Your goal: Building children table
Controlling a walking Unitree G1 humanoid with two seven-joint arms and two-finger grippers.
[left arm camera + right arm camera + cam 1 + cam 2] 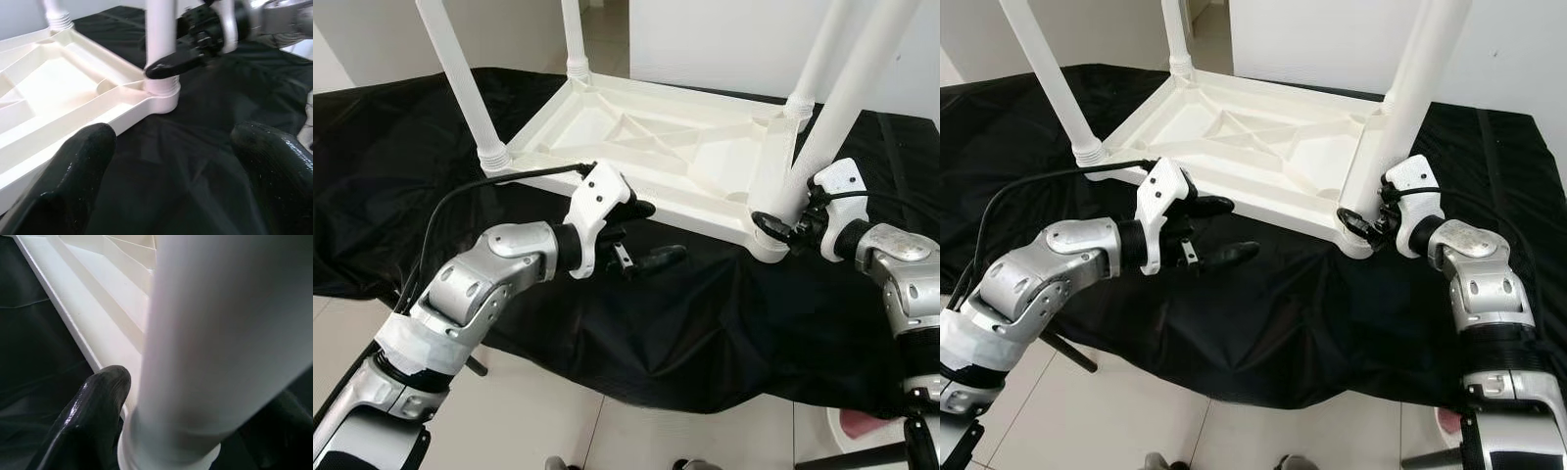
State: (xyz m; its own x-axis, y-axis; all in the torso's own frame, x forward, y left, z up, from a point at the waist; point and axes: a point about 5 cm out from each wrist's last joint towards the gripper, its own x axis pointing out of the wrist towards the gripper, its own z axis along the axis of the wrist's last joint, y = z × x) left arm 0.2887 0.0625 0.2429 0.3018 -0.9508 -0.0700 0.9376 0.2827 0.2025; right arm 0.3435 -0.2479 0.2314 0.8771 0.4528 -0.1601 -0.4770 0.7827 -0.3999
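Right hand (781,227) seemingly around table leg (822,127)

Left arm: elbow bent, forearm extended forward and inward at mid-height. Left hand (641,235) has its two black fingers (73,171) spread apart, nothing between them; one finger lies higher, the other lower and further out. A black cable runs from the wrist housing back along the arm.

Right arm: upper arm vertical, forearm angled inward. Right hand (1363,221) has its fingers (93,411) open around a white leg (1408,103), near its base.
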